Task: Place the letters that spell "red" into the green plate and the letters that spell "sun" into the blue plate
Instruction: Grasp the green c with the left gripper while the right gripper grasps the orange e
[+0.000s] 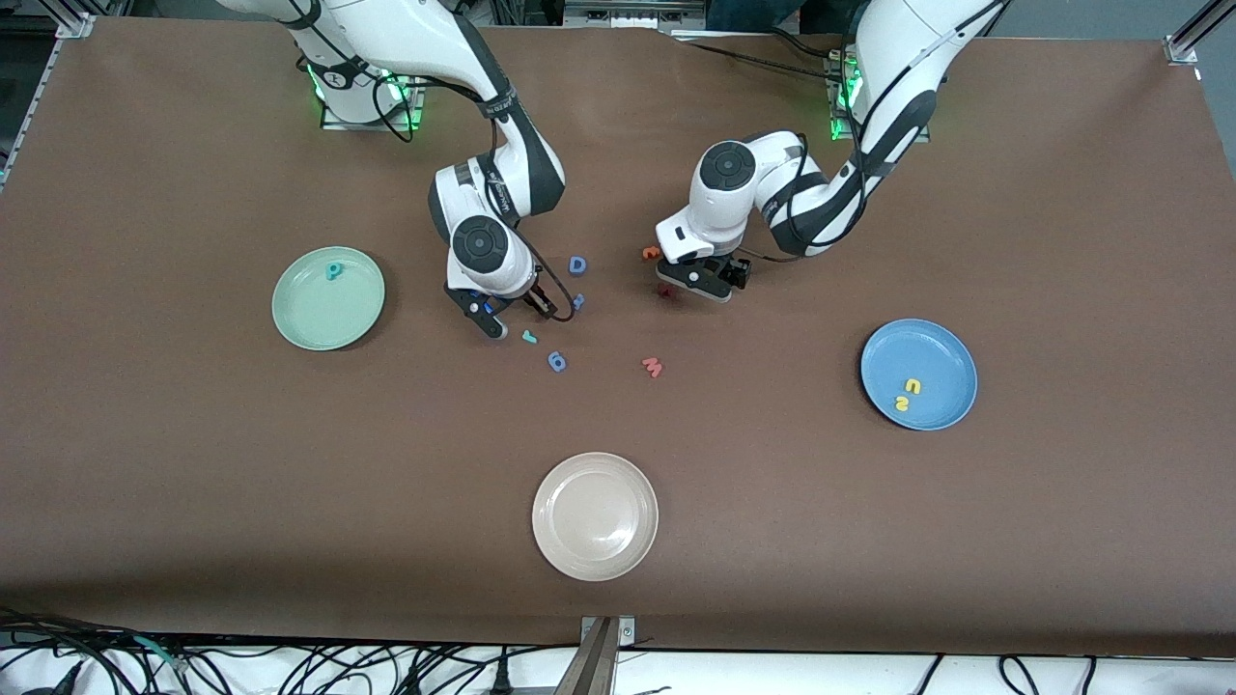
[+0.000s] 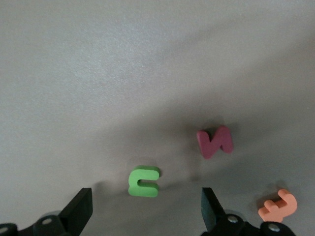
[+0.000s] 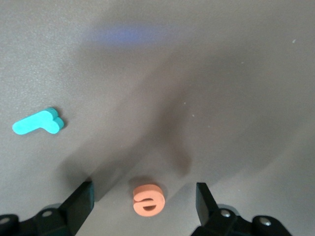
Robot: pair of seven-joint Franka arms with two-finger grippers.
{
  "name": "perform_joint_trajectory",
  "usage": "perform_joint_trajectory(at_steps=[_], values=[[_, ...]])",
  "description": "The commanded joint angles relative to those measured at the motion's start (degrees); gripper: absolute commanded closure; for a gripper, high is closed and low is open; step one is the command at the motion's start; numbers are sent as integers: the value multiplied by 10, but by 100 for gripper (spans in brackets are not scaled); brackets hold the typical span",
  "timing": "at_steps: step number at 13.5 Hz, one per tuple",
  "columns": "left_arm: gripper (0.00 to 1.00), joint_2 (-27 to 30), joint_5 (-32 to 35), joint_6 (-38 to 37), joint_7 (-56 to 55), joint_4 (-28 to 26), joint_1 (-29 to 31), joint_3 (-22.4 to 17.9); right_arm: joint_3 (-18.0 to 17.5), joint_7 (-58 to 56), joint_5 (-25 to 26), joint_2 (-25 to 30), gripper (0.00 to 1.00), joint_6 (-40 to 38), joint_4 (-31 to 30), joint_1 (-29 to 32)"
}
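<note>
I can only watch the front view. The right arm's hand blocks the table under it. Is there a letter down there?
Observer: Yes. The right wrist view shows an orange "e" lying on the table between the open fingers of the right gripper, not yet gripped.
Operator: And under the left arm's hand?
Observer: A green "n"-shaped letter lies between the open fingers of the left gripper.
Operator: Anything next to it?
Observer: A dark red zigzag letter lies flat beside it, apart from it.
</note>
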State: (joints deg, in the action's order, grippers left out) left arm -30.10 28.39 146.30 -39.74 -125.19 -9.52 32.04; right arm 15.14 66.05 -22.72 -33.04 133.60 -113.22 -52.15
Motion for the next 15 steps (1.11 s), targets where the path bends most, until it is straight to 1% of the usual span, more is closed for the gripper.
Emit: perform_joint_trajectory(at_steps=[1,2,4,5,7,8,10,11,12,13,14,15], values=[[6,-7,28,-8,-20,13,-9,-6,0,0,-22,15,8,16,-23,-6],[7,-8,29,-8,-24,13,-9,-6,0,0,-22,19,9,16,-26,-6],[15,-15,37,-8,-29,13,-9,-6,0,0,-22,20,23,13,-26,-6],[24,-17,47,-7,-43,13,-9,-7,0,-1,-22,20,34,12,-27,-6],[35,-30,93,-4,-86,20,-8,-7,-1,-3,-22,20,54,13,-26,-6],[40,-39,107,-5,-102,28,-8,-7,-1,-4,-22,20,59,13,-26,-6],[58,-50,115,-5,-115,35,-9,-7,-1,-7,-22,20,71,13,-26,-6],[67,-50,116,-5,-118,35,-9,-7,-1,-7,-22,20,79,13,-26,-6],[74,-50,116,-5,-123,35,-9,-7,-1,-8,-22,21,88,13,-26,-6],[77,-50,117,-5,-128,35,-9,-7,0,-9,-22,21,95,11,-26,-6],[80,-50,117,-5,-130,35,-9,-7,0,-9,-22,23,98,10,-26,-6],[82,-51,117,-5,-130,35,-8,-7,2,-13,-22,28,98,8,-25,-6]])
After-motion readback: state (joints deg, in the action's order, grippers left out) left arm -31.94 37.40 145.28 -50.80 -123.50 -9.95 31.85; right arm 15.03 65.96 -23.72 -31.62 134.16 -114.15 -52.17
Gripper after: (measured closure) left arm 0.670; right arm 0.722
